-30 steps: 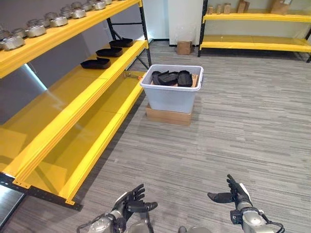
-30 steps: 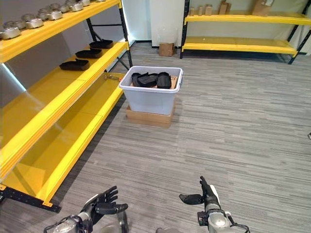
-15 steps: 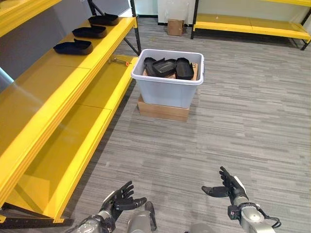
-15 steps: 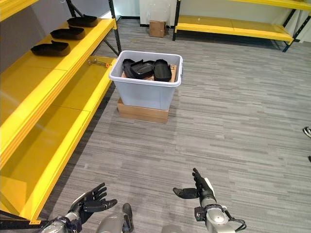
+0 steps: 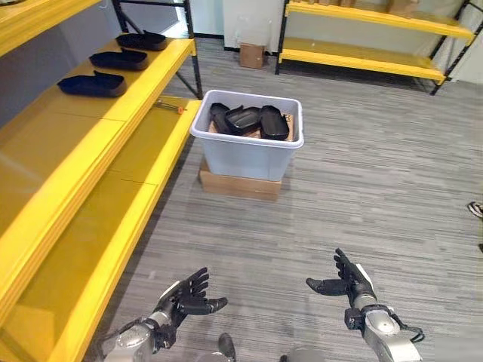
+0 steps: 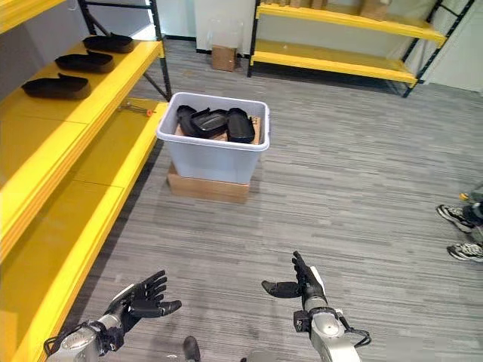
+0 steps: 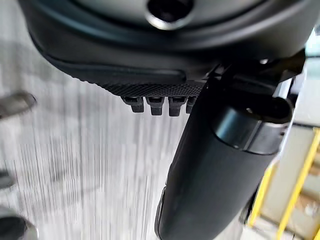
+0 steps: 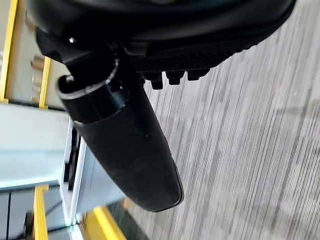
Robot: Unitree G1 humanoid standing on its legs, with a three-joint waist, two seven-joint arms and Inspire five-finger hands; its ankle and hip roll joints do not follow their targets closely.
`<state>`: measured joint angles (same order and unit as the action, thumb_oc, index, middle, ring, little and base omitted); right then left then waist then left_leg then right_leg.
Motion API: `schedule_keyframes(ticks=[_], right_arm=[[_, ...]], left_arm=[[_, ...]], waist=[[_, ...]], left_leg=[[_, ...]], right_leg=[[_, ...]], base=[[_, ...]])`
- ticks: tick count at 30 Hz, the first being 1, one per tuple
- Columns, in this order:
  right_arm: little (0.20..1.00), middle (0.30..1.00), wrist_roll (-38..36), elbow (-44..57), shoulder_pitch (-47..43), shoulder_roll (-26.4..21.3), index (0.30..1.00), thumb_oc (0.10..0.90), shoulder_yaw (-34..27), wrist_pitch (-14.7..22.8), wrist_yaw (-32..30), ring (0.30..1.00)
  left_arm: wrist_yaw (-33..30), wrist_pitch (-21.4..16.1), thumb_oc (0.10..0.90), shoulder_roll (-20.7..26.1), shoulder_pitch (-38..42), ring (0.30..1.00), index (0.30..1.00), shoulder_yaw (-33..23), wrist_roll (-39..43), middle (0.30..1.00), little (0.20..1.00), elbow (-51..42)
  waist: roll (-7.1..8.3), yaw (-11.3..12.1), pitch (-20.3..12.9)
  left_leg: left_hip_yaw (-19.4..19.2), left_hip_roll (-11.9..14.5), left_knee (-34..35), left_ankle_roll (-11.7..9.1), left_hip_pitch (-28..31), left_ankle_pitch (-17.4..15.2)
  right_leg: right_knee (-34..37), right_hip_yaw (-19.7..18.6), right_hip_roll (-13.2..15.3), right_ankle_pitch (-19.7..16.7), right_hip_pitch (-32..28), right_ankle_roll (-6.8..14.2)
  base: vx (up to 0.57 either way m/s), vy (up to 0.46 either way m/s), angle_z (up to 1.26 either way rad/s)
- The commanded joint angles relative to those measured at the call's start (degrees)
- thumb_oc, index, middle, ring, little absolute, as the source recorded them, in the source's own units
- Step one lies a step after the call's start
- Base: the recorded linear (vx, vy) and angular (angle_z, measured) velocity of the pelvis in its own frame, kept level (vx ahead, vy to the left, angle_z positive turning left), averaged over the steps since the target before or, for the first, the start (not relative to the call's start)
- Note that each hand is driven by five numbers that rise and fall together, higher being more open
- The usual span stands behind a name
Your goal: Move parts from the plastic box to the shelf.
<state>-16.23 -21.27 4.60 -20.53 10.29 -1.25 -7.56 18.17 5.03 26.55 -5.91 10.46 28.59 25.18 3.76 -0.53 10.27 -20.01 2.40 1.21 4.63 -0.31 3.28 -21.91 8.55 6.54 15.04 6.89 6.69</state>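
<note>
Parts (image 5: 247, 119) in the box (image 5: 249, 153) look stiff, light; grip a rim. Left hand (image 5: 183, 298) and right hand (image 5: 346, 280) hang open, empty.

Grey plank floor (image 5: 377, 188); a yellow rack (image 5: 362, 56) along the far wall.

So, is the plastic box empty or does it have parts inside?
Not empty: the plastic box holds several black parts, piled up to its rim.

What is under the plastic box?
The box stands on a flat brown base, apparently cardboard. The floor beneath that base is covered and cannot be seen.
</note>
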Motion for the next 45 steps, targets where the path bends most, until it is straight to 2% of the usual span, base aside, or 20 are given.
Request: schedule_keyframes(ticks=[1, 2, 4, 8, 10, 13, 17, 20, 24, 26, 28, 29, 32, 35, 37, 39, 42, 43, 44, 45], right_arm=[[1.000, 1.000, -2.6, 0.3, -2.3, -1.8, 1.000, 0.900, -2.2, 6.4, -1.9, 1.000], [1.000, 1.000, -2.8, -0.4, -2.7, -1.3, 1.000, 0.900, -2.5, 6.1, -2.4, 1.000], [1.000, 1.000, -2.6, -0.6, -3.1, -0.4, 1.000, 0.900, -3.9, 5.4, -2.4, 1.000], [1.000, 1.000, -1.7, -0.1, -2.4, 0.5, 1.000, 0.900, -5.0, 4.8, -2.2, 1.000], [1.000, 1.000, -0.9, 0.2, -2.0, 0.7, 1.000, 0.900, -4.6, 5.0, -1.7, 1.000], [1.000, 1.000, 1.0, 1.0, -0.4, 0.6, 1.000, 0.900, -4.2, 4.9, -1.4, 1.000], [1.000, 1.000, 2.0, 1.4, 1.6, -0.9, 1.000, 0.900, -3.8, 5.4, 0.3, 1.000], [1.000, 1.000, 3.0, 2.3, 1.8, -1.5, 1.000, 0.900, -1.9, 5.2, 0.5, 1.000], [1.000, 1.000, 3.1, 2.5, 0.7, -2.1, 1.000, 0.900, 0.5, 4.5, 0.5, 1.000], [1.000, 1.000, 2.7, 2.3, 0.4, -2.2, 1.000, 0.900, 1.0, 4.9, 1.1, 1.000], [1.000, 1.000, 3.2, 2.4, 0.3, -2.6, 1.000, 0.900, 1.8, 5.6, 2.1, 1.000], [1.000, 1.000, 3.3, 2.4, 0.3, -2.7, 1.000, 0.900, 1.9, 5.6, 2.3, 1.000], [1.000, 1.000, 3.2, 2.0, 0.4, -3.3, 1.000, 0.900, 2.2, 6.1, 2.4, 1.000], [1.000, 1.000, 2.3, 2.0, 0.6, -3.9, 1.000, 0.900, 2.0, 6.1, 2.8, 1.000], [1.000, 1.000, 1.7, 1.7, 0.8, -4.5, 1.000, 0.900, 2.0, 6.5, 3.2, 1.000], [1.000, 1.000, 2.4, 2.1, 1.1, -4.7, 1.000, 0.900, 1.8, 6.8, 3.9, 1.000], [1.000, 1.000, 3.1, 2.8, 1.2, -5.1, 1.000, 0.900, 1.5, 7.1, 5.0, 1.000], [1.000, 1.000, 3.3, 3.4, 1.0, -5.0, 1.000, 0.900, 1.2, 6.9, 5.6, 1.000], [1.000, 1.000, 3.5, 3.4, 1.0, -5.1, 1.000, 0.900, 1.2, 7.0, 5.8, 1.000], [1.000, 1.000, 4.0, 3.5, 0.9, -5.2, 1.000, 0.900, 1.1, 7.5, 6.1, 1.000]], left_arm=[[1.5, -2.1, 0.900, -0.4, 4.2, 1.000, 1.000, 1.9, 0.3, 1.000, 1.000, -4.2], [1.9, -1.7, 0.900, -0.5, 4.8, 1.000, 1.000, 2.6, 0.0, 1.000, 1.000, -3.9], [3.2, -1.9, 0.900, -0.4, 4.8, 1.000, 1.000, 3.5, -0.6, 1.000, 1.000, -3.6], [4.6, -2.5, 0.900, 0.2, 3.4, 1.000, 1.000, 3.7, -1.6, 1.000, 1.000, -3.7], [5.8, -3.2, 0.900, 0.4, 2.9, 1.000, 1.000, 4.0, -2.4, 1.000, 1.000, -3.7], [8.1, -2.0, 0.900, 0.7, 3.1, 1.000, 1.000, 4.9, -3.3, 1.000, 1.000, -4.7], [7.9, -0.6, 0.900, -0.4, 3.8, 1.000, 1.000, 6.8, -4.6, 1.000, 1.000, -5.4], [7.4, 0.1, 0.900, -0.9, 3.5, 1.000, 1.000, 8.2, -3.9, 1.000, 1.000, -5.9], [5.4, 0.7, 0.900, -2.1, 3.7, 1.000, 1.000, 10.3, -3.5, 1.000, 1.000, -6.3], [4.6, 0.2, 0.900, -2.7, 3.6, 1.000, 1.000, 11.0, -4.2, 1.000, 1.000, -5.9], [3.0, -0.3, 0.900, -3.8, 3.5, 1.000, 1.000, 12.0, -3.6, 1.000, 1.000, -5.6], [2.5, -0.3, 0.900, -4.0, 3.6, 1.000, 1.000, 12.0, -3.4, 1.000, 1.000, -5.7], [0.3, -0.5, 0.900, -4.7, 3.5, 1.000, 1.000, 12.7, -2.1, 1.000, 1.000, -4.9], [0.1, -0.9, 0.900, -4.4, 2.8, 1.000, 1.000, 12.6, -2.7, 1.000, 1.000, -4.3], [0.2, -1.3, 0.900, -4.5, 1.9, 1.000, 1.000, 11.2, -2.7, 1.000, 1.000, -3.2], [-0.7, -0.4, 0.900, -4.2, 1.4, 1.000, 1.000, 9.4, -2.9, 1.000, 1.000, -3.2], [-1.8, 0.0, 0.900, -3.6, 0.8, 1.000, 1.000, 6.9, -1.9, 1.000, 1.000, -2.4], [-2.9, -0.6, 0.900, -2.7, -0.1, 1.000, 1.000, 5.8, -0.6, 1.000, 1.000, -2.2], [-3.2, -1.1, 0.900, -2.6, -0.3, 1.000, 1.000, 5.5, -0.2, 1.000, 1.000, -1.9], [-3.9, -2.0, 0.900, -2.5, -0.8, 1.000, 1.000, 4.8, 0.4, 1.000, 1.000, -1.2]], waist=[[-1.81, -2.3, -0.7], [-1.80, -2.9, -0.1], [-2.33, -3.5, 0.9], [-2.46, -3.7, 2.0], [-1.67, -3.6, 2.0], [-0.57, -4.3, 1.6], [-0.04, -6.1, 0.3], [0.12, -7.2, -0.5], [-0.66, -8.5, -1.2], [-1.01, -8.9, -1.6], [-1.32, -9.2, -2.4], [-1.39, -9.2, -2.5], [-2.39, -9.1, -4.0], [-2.49, -8.3, -4.9], [-1.58, -7.3, -5.0], [-1.47, -6.4, -4.2], [-1.38, -5.4, -2.8], [-1.40, -4.9, -1.9], [-1.47, -4.8, -1.7], [-1.72, -4.4, -1.3]], left_leg=[[3.3, -2.2, -4.1, -3.2, 3.6, -9.4], [4.0, -2.0, -4.3, -2.9, 5.5, -11.4], [5.6, -1.2, -5.5, -2.9, 7.4, -13.4], [6.9, -0.7, -9.4, -3.0, 8.9, -16.3], [6.9, -1.2, -12.6, -3.1, 8.8, -18.1], [8.4, -2.5, -17.7, -2.7, 8.0, -21.4], [9.3, -2.9, -21.2, -2.8, 7.4, -24.1], [8.0, -2.0, -21.5, -2.6, 8.7, -25.6], [6.4, -1.5, -20.8, -1.9, 10.8, -26.6], [5.7, -1.1, -21.5, -2.3, 10.9, -25.2], [4.9, 0.1, -24.1, -3.8, 9.7, -20.5], [4.9, 0.3, -24.6, -4.1, 9.5, -19.6], [6.4, -0.6, -26.5, -6.6, 9.4, -14.0], [6.6, -0.8, -33.4, -8.5, 7.0, -8.0], [4.9, 1.0, -50.8, -9.0, 0.4, -5.3], [4.2, 3.0, -57.8, -7.6, -5.8, -6.8], [2.8, 5.2, -53.3, -6.3, -8.9, -7.6], [1.4, 6.9, -43.4, -5.7, -9.4, -6.8], [0.9, 7.4, -40.0, -5.9, -9.2, -6.2], [0.1, 8.2, -31.8, -6.5, -9.1, -4.2]], right_leg=[[12.9, -0.2, 1.4, -19.9, 2.2, 3.3], [14.9, -2.4, 4.6, -23.1, 5.2, 4.7], [18.9, -4.7, 7.9, -24.6, 7.9, 5.4], [22.8, -4.8, 10.7, -26.4, 7.3, 5.9], [24.4, -3.4, 12.0, -27.9, 6.2, 6.1], [25.8, -5.1, 12.9, -29.2, 4.5, 5.9], [24.2, -7.8, 11.0, -26.5, 3.5, 5.5], [18.4, -8.2, 8.2, -24.0, 4.7, 5.5], [10.0, -7.5, 3.8, -20.6, 8.2, 3.4], [9.1, -6.8, 2.2, -19.0, 8.5, 2.1], [10.2, -5.7, 0.0, -17.2, 7.0, -0.1], [10.5, -5.6, -0.4, -17.0, 6.7, -0.5], [11.9, -3.6, -2.1, -15.2, 5.0, -2.5], [13.2, -1.3, -3.1, -13.3, 2.6, -4.8], [14.1, 0.7, -3.6, -10.9, -0.4, -7.9], [13.7, 1.1, -4.4, -9.1, -2.7, -9.2], [13.4, 0.6, -5.1, -7.9, -5.7, -9.2], [13.3, -0.3, -5.6, -7.2, -7.4, -8.8], [13.4, -0.6, -5.8, -7.0, -8.0, -8.6], [13.8, -1.1, -6.0, -6.5, -9.2, -8.1]], base=[[0.26, -0.138, -0.13], [0.27, -0.131, -0.10], [0.33, -0.123, 0.01], [0.33, -0.076, 0.44], [0.49, -0.077, 0.36], [0.62, -0.061, 0.01], [0.68, -0.040, 0.40], [0.52, -0.044, 0.22], [0.58, -0.013, 0.04], [0.36, -0.033, 0.02], [0.39, -0.053, 0.00], [0.35, -0.027, 0.09], [0.31, -0.008, 0.18], [0.22, -0.076, 0.23], [0.24, -0.150, 0.30], [0.25, -0.052, 0.17], [0.30, 0.108, 0.21], [0.27, 0.188, 0.18], [0.34, 0.277, 0.07], [0.27, 0.258, -0.03]])
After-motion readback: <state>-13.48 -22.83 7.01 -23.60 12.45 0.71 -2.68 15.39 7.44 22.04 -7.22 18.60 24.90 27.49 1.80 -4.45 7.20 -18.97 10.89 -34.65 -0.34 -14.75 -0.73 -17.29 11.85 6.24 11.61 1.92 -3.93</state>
